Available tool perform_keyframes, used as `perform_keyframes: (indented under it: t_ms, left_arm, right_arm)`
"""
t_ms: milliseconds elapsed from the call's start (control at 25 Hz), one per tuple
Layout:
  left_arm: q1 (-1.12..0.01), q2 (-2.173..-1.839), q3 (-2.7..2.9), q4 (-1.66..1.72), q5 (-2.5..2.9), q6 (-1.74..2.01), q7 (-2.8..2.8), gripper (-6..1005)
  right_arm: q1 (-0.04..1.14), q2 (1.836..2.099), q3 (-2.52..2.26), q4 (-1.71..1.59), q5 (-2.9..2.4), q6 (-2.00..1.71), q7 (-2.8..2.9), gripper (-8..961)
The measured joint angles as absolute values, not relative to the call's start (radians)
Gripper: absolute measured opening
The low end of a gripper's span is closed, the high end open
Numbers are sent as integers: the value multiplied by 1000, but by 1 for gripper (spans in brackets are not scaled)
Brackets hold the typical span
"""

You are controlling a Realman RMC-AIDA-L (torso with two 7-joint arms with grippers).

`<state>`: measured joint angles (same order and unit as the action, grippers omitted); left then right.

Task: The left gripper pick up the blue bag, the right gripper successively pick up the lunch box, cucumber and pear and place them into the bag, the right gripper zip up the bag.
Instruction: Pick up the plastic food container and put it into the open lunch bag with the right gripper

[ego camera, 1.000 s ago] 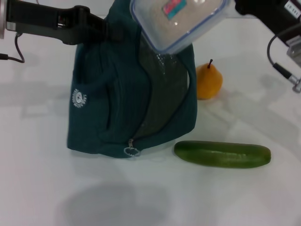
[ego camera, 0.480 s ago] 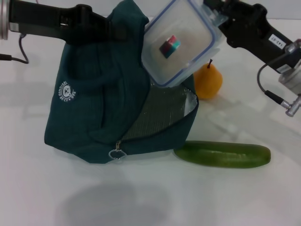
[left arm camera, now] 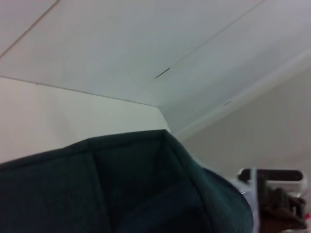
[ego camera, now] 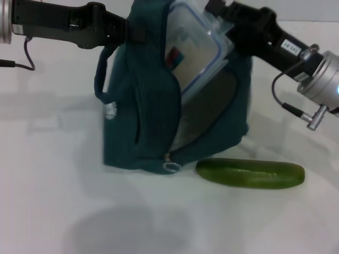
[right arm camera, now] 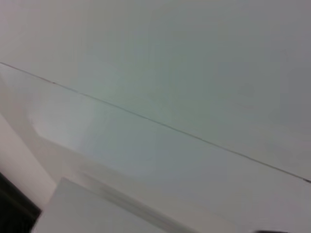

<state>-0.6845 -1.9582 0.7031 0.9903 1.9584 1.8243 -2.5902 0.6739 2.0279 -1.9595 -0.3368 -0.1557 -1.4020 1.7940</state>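
Note:
The blue bag (ego camera: 143,116) stands upright mid-table, its side opening gaping and showing silver lining. My left gripper (ego camera: 128,32) reaches in from the left and is shut on the bag's top edge; a loop handle (ego camera: 100,79) hangs below it. The lunch box (ego camera: 195,53), clear with a blue rim, sits tilted and half inside the opening, with my right gripper (ego camera: 221,15) shut on its upper end from the right. The cucumber (ego camera: 250,173) lies on the table just right of the bag's base. The pear is hidden. The left wrist view shows the bag's fabric (left arm camera: 112,184).
A white table (ego camera: 53,211) runs all round the bag. A cable and silver connector (ego camera: 313,120) hang under the right wrist. The bag's ring-pull zipper (ego camera: 170,166) rests at its lower front corner. The right wrist view shows only pale surfaces.
The right gripper has brought the lunch box down and left, into the bag's opening. The bag has swung right and turned, now covering the pear. The cucumber has not moved.

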Motion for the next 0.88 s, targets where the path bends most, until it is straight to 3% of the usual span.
perform_keyframes:
  t_ms: [880]
  left_arm:
    - [-692,-1973,709,875,1940,1810,-2529,44]
  right_arm:
    - [689,2028,-2043,-343,-158,-1232,1749,186]
